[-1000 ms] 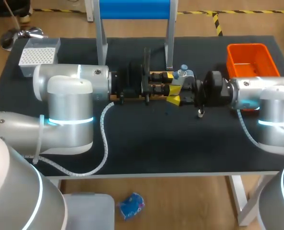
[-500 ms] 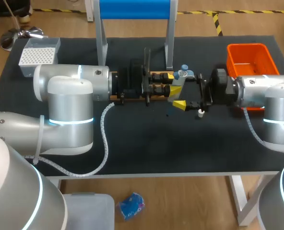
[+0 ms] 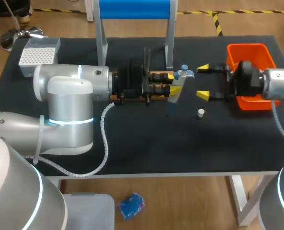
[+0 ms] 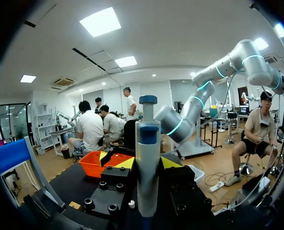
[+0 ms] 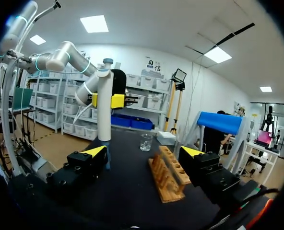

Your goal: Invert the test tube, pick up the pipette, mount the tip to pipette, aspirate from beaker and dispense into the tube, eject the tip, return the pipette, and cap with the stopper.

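two arms work over one black table (image 3: 132, 143). the left arm (image 3: 70, 96) lies stretched level across the table from the left side, its wrist over the one wooden rack (image 5: 167, 176). the left gripper (image 3: 171, 84) is clamped on the one pipette (image 3: 184, 73), which stands between its fingers with the blue cap up, just past the rack's end. the right arm (image 3: 278, 84) comes in level from the right over the one orange bin (image 3: 250, 52). the right gripper (image 3: 203, 82) points at the pipette, near it but apart, its fingers spread wide with nothing between them. one white tip box (image 3: 39, 50) sits at the far left corner. one glass beaker (image 5: 146, 142) stands ahead of the right gripper, past the rack's far end. one small white stopper (image 3: 201, 113) lies on the bare table, just nearer the robot than the right gripper's tips.
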{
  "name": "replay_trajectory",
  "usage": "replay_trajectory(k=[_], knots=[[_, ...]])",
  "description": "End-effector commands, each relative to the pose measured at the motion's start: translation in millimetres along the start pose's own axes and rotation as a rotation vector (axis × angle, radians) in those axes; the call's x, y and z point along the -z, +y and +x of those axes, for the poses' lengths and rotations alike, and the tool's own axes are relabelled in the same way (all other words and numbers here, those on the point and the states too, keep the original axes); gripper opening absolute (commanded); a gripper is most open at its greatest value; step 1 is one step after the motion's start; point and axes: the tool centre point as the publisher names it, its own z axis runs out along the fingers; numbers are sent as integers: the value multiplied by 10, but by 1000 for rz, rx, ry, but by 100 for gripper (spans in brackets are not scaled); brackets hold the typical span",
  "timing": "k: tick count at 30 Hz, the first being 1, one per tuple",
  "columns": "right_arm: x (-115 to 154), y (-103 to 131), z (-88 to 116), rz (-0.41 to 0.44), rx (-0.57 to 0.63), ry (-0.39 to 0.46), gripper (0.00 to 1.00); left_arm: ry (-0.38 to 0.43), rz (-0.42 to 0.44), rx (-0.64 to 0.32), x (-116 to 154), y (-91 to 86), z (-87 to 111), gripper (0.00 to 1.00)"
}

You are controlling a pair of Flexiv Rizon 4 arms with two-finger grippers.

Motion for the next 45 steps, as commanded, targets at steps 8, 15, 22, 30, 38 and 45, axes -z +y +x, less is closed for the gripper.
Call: replay_trajectory(k=[8, 15, 22, 30, 38, 45], knots=[[-21, 49, -421, 45, 1, -24, 100, -7, 2, -2, -12, 6, 15, 0], [-31, 59, -449, 42, -1, -29, 100, -7, 2, -2, -12, 6, 15, 0], [-31, 59, -449, 42, -1, -29, 100, -7, 2, -2, -12, 6, 15, 0], [-31, 59, -449, 42, -1, -29, 100, -7, 2, -2, -12, 6, 15, 0], [-31, 59, -449, 42, -1, -29, 100, -81, 29, 9, 234, -39, -125, 0], [-31, 59, -449, 42, -1, -29, 100, -120, -6, 41, 626, -62, -333, 0]])
